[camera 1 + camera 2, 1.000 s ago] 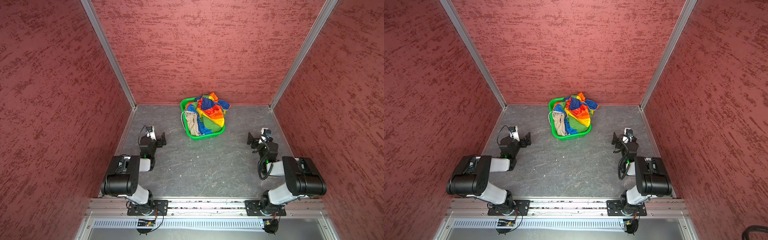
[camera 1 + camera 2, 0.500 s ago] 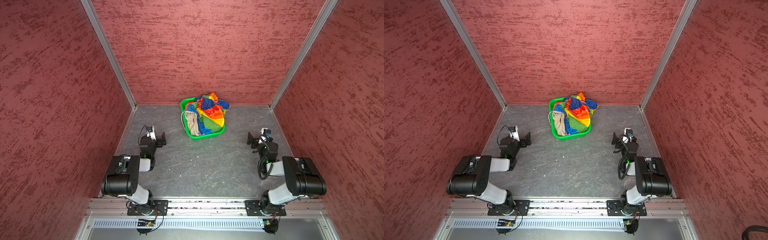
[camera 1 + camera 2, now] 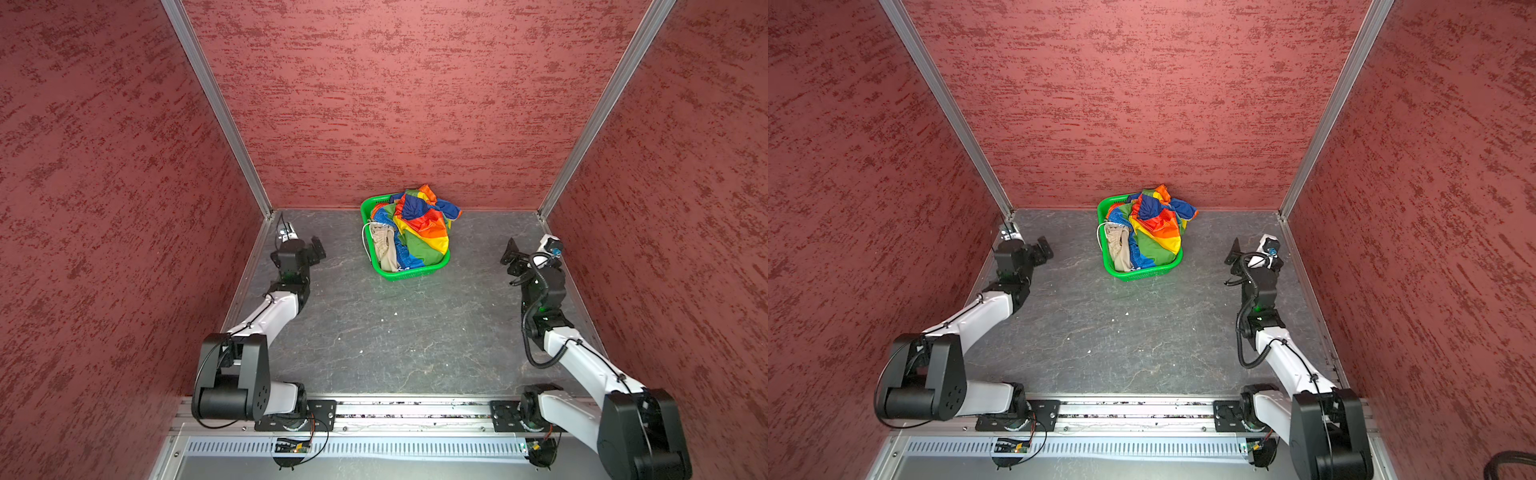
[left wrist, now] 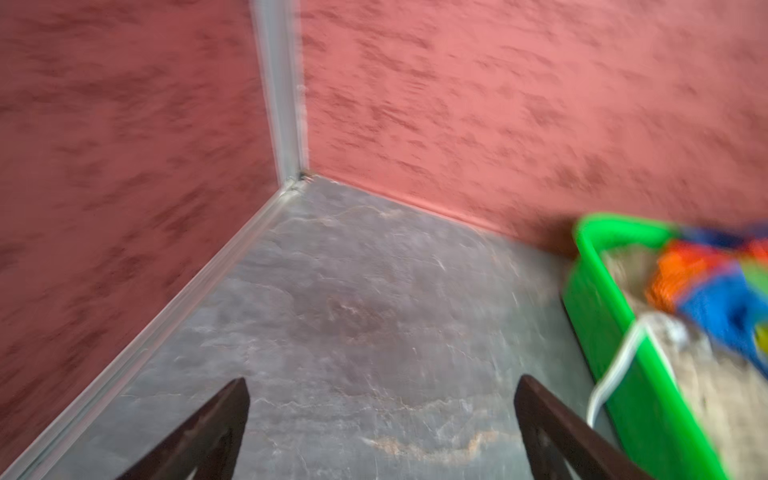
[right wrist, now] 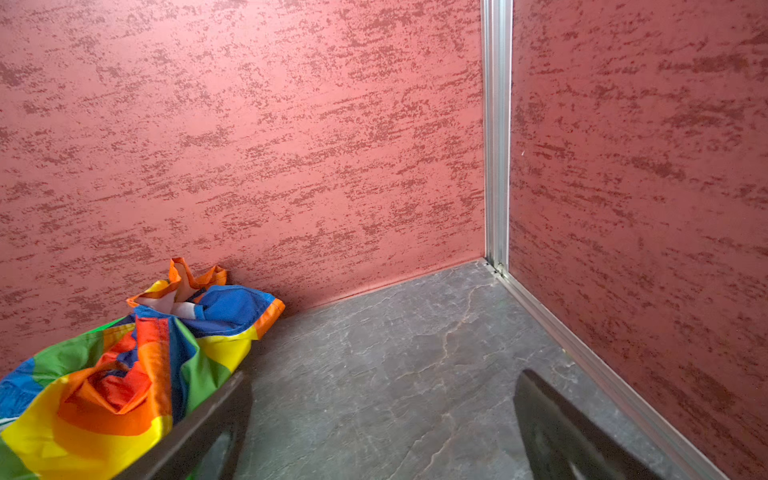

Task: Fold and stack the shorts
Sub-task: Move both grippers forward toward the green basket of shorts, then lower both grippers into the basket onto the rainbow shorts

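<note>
My L hand (image 3: 316, 250) and R hand (image 3: 510, 254) both spread apart, empty. Rainbow shorts (image 3: 422, 226) + beige shorts (image 3: 384, 249) bunched in basket (image 3: 409, 275), ahead of and between hands, well apart. Risk: tangled pairs lift together; drawstring (image 3: 365, 239) snags rim, drags basket.

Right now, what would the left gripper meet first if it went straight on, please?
The left gripper would likely meet the bare table, then the back wall; the green basket lies aside. Depth is unclear.
</note>
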`<state>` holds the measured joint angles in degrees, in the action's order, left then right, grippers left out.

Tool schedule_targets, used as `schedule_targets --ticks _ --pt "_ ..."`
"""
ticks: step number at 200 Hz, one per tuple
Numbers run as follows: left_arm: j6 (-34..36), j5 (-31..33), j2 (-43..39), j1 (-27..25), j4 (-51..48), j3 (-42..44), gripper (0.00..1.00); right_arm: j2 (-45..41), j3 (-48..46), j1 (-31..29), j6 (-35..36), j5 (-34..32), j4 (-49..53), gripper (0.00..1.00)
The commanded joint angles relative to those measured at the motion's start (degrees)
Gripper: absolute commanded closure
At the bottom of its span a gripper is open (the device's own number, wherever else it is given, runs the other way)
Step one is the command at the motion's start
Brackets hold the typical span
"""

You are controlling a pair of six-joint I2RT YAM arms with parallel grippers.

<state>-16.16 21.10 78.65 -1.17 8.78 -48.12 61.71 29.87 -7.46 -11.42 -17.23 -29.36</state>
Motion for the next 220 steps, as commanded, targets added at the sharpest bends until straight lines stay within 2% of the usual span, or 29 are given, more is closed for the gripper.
schedule_targets --ticks 1,12,24,31,41,61,86,109,140,152,167,189,204,220 --pt "-17.09 9.56 0.51 0.60 -26.98 -6.93 0.01 2.42 4.44 -5.10 -2.97 -6.46 18.58 0.01" --pt "-16.74 6.26 1.50 0.98 -28.92 -9.49 0.00 5.27 7.18 -8.45 -2.65 -6.84 22.13 0.01" --pt "-14.47 0.54 2.45 1.07 -28.90 -11.32 0.01 9.03 10.45 -12.57 -2.69 -5.94 25.11 0.09" --pt "-12.32 -4.73 2.90 1.21 -27.79 -12.17 0.10 11.29 12.36 -14.53 -3.64 -4.60 26.84 0.12" --pt "-11.85 -9.33 3.42 1.22 -27.89 -13.37 0.15 14.44 15.31 -17.29 -5.43 -2.44 28.88 0.17" --pt "-13.51 -13.14 3.37 1.00 -27.97 -13.90 0.16 20.12 21.26 -24.94 -5.79 -1.45 29.86 0.19" --pt "-15.36 -17.56 3.86 0.82 -27.73 -13.81 0.17 28.95 30.76 -33.72 -2.25 -1.21 29.63 0.16" --pt "-16.83 -21.63 6.71 0.02 -26.96 -14.79 0.21 37.71 40.12 -36.29 -2.74 4.06 30.77 0.16" --pt "-19.09 -23.76 10.10 -1.14 -26.12 -15.36 0.24 50.86 54.74 -40.32 2.41 3.46 36.61 0.17" --pt "-19.84 -24.44 10.71 -1.27 -25.48 -15.00 0.25 56.30 61.62 -40.52 1.99 3.68 41.66 0.19" --pt "-19.90 -25.17 10.83 -1.47 -25.04 -14.73 0.26 62.10 69.45 -40.61 0.60 0.76 47.90 0.22" --pt "-19.41 -25.25 10.72 -1.64 -25.20 -14.03 0.25 67.17 75.48 -40.61 -0.52 -0.46 51.56 0.23" --pt "-19.10 -25.02 10.70 -1.56 -25.33 -13.71 0.25 69.08 77.73 -40.61 -0.97 0.36 53.49 0.28" --pt "-18.99 -24.97 11.02 -1.58 -25.60 -13.78 0.25 68.86 76.70 -40.61 -0.68 1.32 53.71 0.46"
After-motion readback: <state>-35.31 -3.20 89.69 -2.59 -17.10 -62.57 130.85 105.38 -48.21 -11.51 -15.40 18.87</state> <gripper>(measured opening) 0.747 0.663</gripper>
